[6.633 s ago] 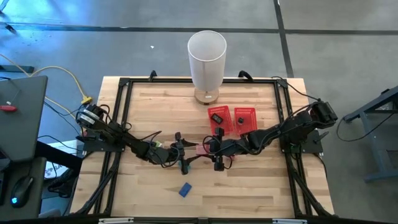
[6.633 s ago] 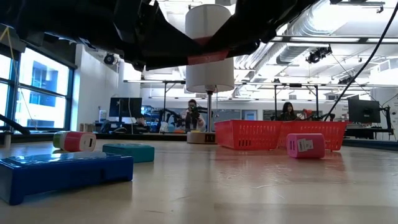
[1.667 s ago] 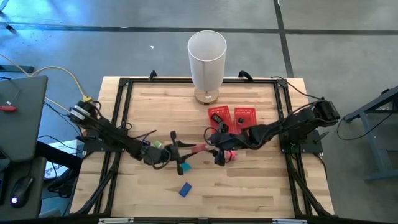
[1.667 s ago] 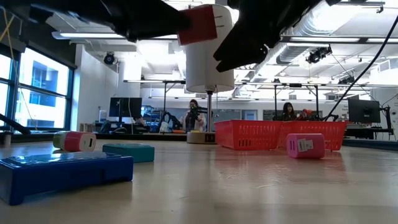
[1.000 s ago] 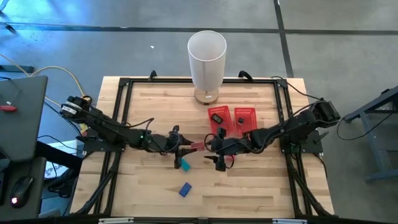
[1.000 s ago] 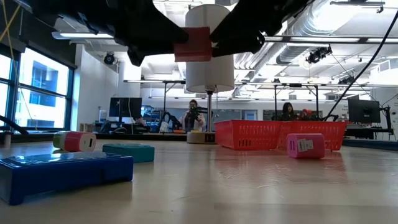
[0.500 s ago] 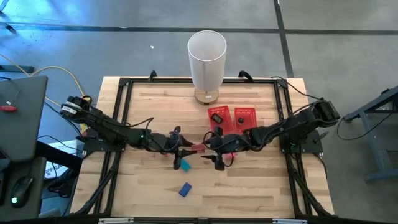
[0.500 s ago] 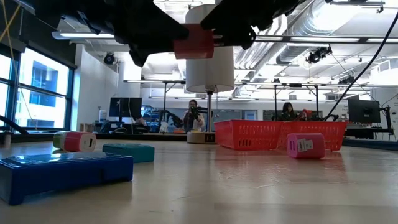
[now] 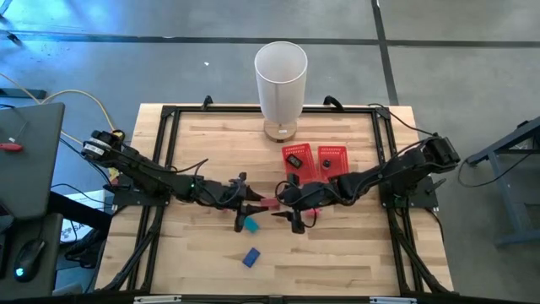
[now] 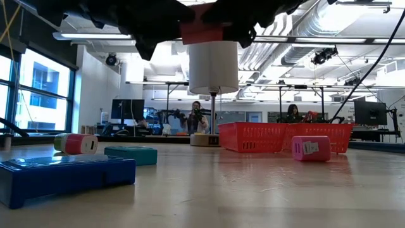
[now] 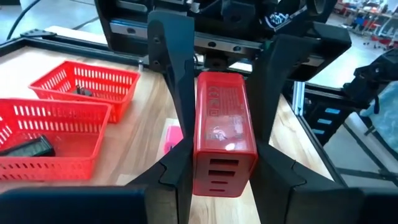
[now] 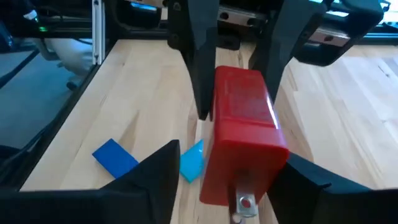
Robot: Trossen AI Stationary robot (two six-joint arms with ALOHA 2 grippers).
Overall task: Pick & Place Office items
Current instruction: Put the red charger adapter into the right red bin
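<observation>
Closing in since a second ago, the right gripper brackets the red item clamped by the left gripper above mid-table, while blue, teal and pink pieces remain outside the red tray.

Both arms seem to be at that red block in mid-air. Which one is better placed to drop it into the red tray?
Likely the right gripper: its arm reaches in from the red tray's side. The left gripper clamps the red block and would cross farther.

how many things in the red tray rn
2: one dark piece in the left compartment of the red tray, another dark piece in the right; the right arm may hide more.
</observation>
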